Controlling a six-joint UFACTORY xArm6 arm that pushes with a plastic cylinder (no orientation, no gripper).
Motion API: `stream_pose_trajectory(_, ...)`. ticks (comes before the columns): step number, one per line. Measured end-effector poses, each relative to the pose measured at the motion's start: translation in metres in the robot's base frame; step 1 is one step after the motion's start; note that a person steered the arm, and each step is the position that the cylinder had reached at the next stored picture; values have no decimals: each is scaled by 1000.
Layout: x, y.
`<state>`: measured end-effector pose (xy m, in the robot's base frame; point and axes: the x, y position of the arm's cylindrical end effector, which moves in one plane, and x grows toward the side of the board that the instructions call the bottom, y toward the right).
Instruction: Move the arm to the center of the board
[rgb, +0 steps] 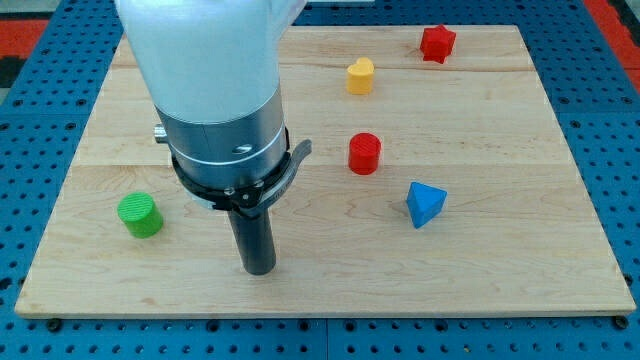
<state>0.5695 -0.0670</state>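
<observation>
My tip (260, 268), a bare rod with no tool to spread or press together, sits low-left on the counter (520, 270); overshooting centre would likely knock the red cylinder (364, 154).

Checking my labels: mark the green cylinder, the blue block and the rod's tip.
green cylinder (139, 215): camera view, its side wall.
blue block (425, 203): camera view, its front face.
my tip (260, 268): camera view, the rod's very end.

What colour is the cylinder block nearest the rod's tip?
Green: the green cylinder sits to the view's left of my tip, seen in the camera view.
</observation>
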Motion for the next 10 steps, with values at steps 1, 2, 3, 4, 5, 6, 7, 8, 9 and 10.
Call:
stream_pose_trajectory(1, -26, -47)
stream_pose_trajectory(2, -72, -25)
stream_pose_trajectory(3, -76, 0)
stream_pose_trajectory(4, -83, 7)
stream_pose_trajectory(5, -91, 7)
stream_pose_trajectory(6, -93, 7)
stream_pose_trajectory(7, -97, 11)
stream_pose_trajectory(8, -133, 30)
stream_pose_trajectory(9, -187, 37)
stream_pose_trajectory(10, -203, 37)
